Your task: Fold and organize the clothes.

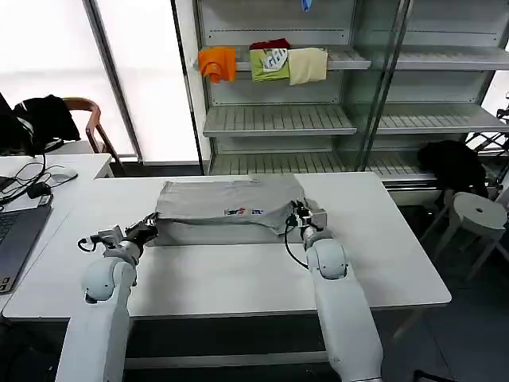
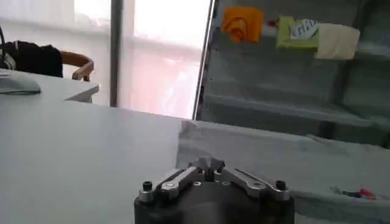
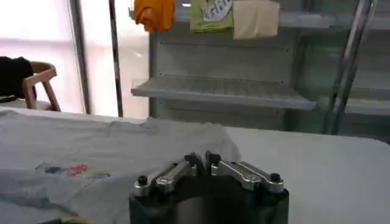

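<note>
The grey shirt (image 1: 229, 208) lies partly folded near the far edge of the surface (image 1: 238, 274), long axis running side to side. The left gripper (image 1: 145, 231) and right gripper (image 1: 301, 213), jaws open and apparently empty, bracket its near corners.

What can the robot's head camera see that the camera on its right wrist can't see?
The head view alone takes in the whole white table, the laptop at its left edge, the white stool, and both arms, with the left gripper and right gripper at the near corners of the grey shirt. The right wrist view alone gives a close look at its own fingers, open. Both share the shirt with its small coloured print, and the orange, green and cream garments hanging on the shelf behind.
</note>
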`<move>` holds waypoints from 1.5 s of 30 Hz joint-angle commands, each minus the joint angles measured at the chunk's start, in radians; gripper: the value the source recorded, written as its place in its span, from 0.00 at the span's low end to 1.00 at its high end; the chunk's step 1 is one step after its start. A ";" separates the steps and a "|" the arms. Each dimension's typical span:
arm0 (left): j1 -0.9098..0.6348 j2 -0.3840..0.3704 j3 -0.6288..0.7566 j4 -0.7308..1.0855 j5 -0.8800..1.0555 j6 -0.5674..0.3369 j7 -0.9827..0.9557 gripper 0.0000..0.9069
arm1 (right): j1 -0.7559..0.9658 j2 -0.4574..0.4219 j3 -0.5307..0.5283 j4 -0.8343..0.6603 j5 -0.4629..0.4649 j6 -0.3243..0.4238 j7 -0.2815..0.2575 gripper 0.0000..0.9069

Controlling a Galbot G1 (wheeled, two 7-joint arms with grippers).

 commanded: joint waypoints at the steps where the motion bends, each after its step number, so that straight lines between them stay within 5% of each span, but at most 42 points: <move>1: -0.016 0.007 -0.003 0.018 0.009 -0.010 0.000 1.00 | 0.069 0.040 0.007 -0.069 0.011 0.029 0.010 1.00; 4: -0.001 0.014 -0.008 -0.010 0.005 0.004 -0.002 1.00 | 0.049 0.026 0.004 -0.025 0.013 0.006 0.007 1.00; 10: 0.098 0.047 -0.003 -0.108 0.055 0.078 0.024 1.00 | -0.148 -0.042 -0.025 0.242 0.022 -0.176 -0.020 1.00; 17: 0.158 0.061 -0.003 -0.133 0.077 0.077 0.044 1.00 | -0.296 -0.104 -0.014 0.394 0.041 -0.178 -0.013 1.00; 29: 0.168 0.059 -0.008 -0.146 0.076 0.077 0.047 1.00 | -0.362 -0.108 0.029 0.429 0.024 -0.178 0.011 0.99; 37: 0.158 0.056 -0.003 -0.120 0.091 0.077 0.045 0.98 | -0.376 -0.092 0.025 0.408 -0.022 -0.177 -0.004 0.18; 38: 0.158 0.056 -0.002 -0.118 0.097 0.077 0.045 0.73 | -0.376 -0.091 0.025 0.406 -0.025 -0.177 -0.006 0.08; 39: 0.158 0.056 -0.001 -0.115 0.102 0.077 0.046 0.63 | -0.377 -0.091 0.024 0.402 -0.028 -0.176 -0.009 0.02; 40: 0.160 0.056 0.000 -0.113 0.105 0.077 0.047 0.43 | -0.377 -0.089 0.022 0.398 -0.028 -0.176 -0.010 0.00; 41: 0.160 0.056 0.000 -0.112 0.108 0.077 0.050 0.43 | -0.376 -0.087 0.023 0.395 -0.028 -0.176 -0.010 0.00; 42: 0.161 0.056 0.001 -0.111 0.114 0.077 0.055 0.09 | -0.376 -0.086 0.024 0.394 -0.028 -0.176 -0.012 0.00; 45: 0.163 0.055 0.003 -0.109 0.122 0.077 0.067 0.01 | -0.373 -0.084 0.024 0.393 -0.026 -0.176 -0.014 0.00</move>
